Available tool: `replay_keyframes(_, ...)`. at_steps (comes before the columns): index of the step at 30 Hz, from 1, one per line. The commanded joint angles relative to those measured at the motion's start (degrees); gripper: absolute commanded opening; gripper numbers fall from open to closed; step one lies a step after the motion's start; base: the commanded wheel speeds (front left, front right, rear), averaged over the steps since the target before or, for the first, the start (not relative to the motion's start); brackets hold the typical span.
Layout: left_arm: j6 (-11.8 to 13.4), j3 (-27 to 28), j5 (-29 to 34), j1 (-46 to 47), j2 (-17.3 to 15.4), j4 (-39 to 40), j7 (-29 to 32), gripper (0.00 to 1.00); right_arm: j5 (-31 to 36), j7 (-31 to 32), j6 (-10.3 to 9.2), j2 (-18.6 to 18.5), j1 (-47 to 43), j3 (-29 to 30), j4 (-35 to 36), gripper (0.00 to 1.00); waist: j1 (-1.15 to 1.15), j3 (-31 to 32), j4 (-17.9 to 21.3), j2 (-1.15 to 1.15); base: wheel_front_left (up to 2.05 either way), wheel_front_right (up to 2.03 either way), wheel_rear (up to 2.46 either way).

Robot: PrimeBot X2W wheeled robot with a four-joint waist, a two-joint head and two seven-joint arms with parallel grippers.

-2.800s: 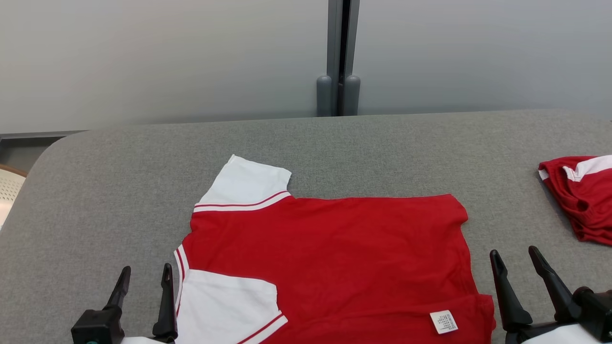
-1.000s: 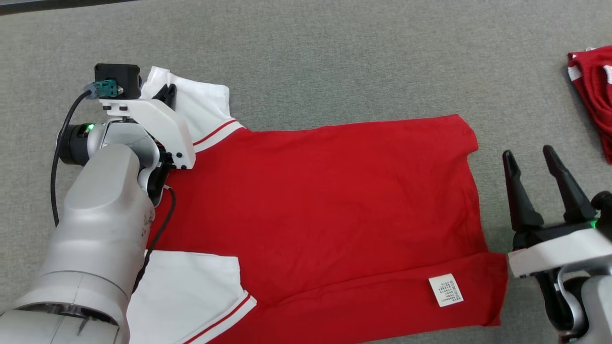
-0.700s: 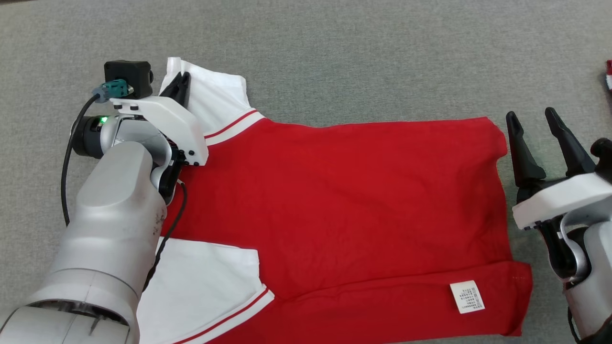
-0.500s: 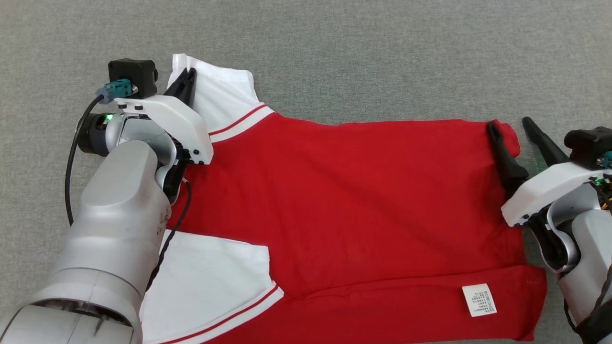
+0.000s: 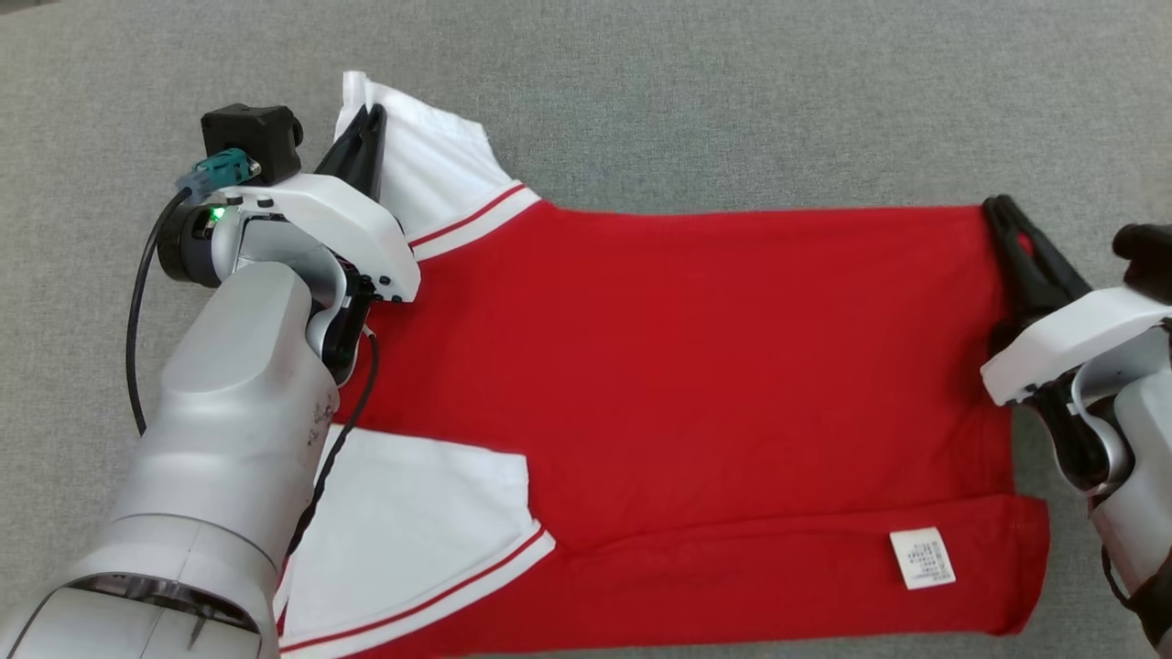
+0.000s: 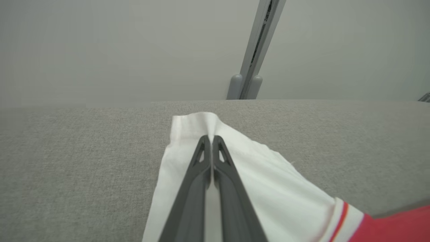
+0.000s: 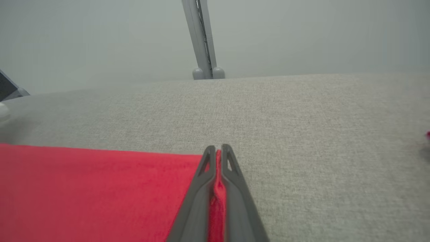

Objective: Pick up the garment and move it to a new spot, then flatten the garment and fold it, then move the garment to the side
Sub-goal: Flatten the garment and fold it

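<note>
Label (image 5: 923,557) on garment (image 5: 696,366) bears unreadable print.

Red-and-white garment (image 5: 696,366): lower-left sleeve cut off by the head view's bottom edge; its left side partly hidden under the left arm (image 5: 238,384). Label (image 5: 923,557): print too small to read. Red scrap (image 7: 428,135) at the right wrist view's right edge: blurred, cut off, unidentifiable.

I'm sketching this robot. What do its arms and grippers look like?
The left gripper and right gripper each have two long dark tapering fingers with triangular cut-outs near the tips, on white mounts. The left forearm, rounded silver-grey like the right forearm, carries a black cable, teal connector and green light.
</note>
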State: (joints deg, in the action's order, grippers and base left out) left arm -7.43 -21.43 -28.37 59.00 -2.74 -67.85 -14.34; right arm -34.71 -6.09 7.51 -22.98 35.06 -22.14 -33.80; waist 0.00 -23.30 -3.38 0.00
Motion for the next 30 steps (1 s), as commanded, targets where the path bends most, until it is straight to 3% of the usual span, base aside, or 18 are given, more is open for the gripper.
replay_keyframes(1,-0.06,0.36,-0.51,-0.37,-0.42,0.85,-0.57,0.00,-0.14,-1.53,-0.05,-0.81,0.74,0.59,0.18,0.00,0.00,0.27,-0.11,0.00,0.00,0.00,0.00)
replay_keyframes(6,0.07,1.45,-0.37,-1.37,-1.34,4.50,-0.86,0.00,-0.11,-4.35,-0.05,-1.00,1.09,1.22,0.62,0.00,0.00,0.93,-0.36,0.00,0.00,0.00,0.00)
replay_keyframes(12,1.54,4.05,1.81,-7.42,-2.22,16.35,-0.85,0.00,-1.94,-6.24,-0.05,-0.55,-2.00,2.57,2.61,0.00,0.00,2.01,-1.37,0.00,0.00,0.00,0.00)
replay_keyframes(17,2.95,6.41,3.70,-16.53,-2.29,27.48,-0.87,0.00,-2.24,-6.88,-0.05,-1.09,-6.60,4.17,5.29,0.00,0.00,2.92,-2.17,0.00,0.00,0.00,0.00)
replay_keyframes(24,4.34,7.40,4.74,-31.60,-1.73,41.22,-0.87,0.00,-2.58,-7.13,-0.05,1.22,-13.83,7.00,8.21,0.00,0.00,4.10,-2.17,0.00,0.00,0.00,0.00)
replay_keyframes(30,8.06,7.53,4.60,-45.57,-2.39,52.68,-0.04,0.00,-1.50,-7.08,-0.04,3.25,-18.16,9.12,10.37,0.00,0.00,5.54,-1.48,0.00,0.00,0.00,0.00)
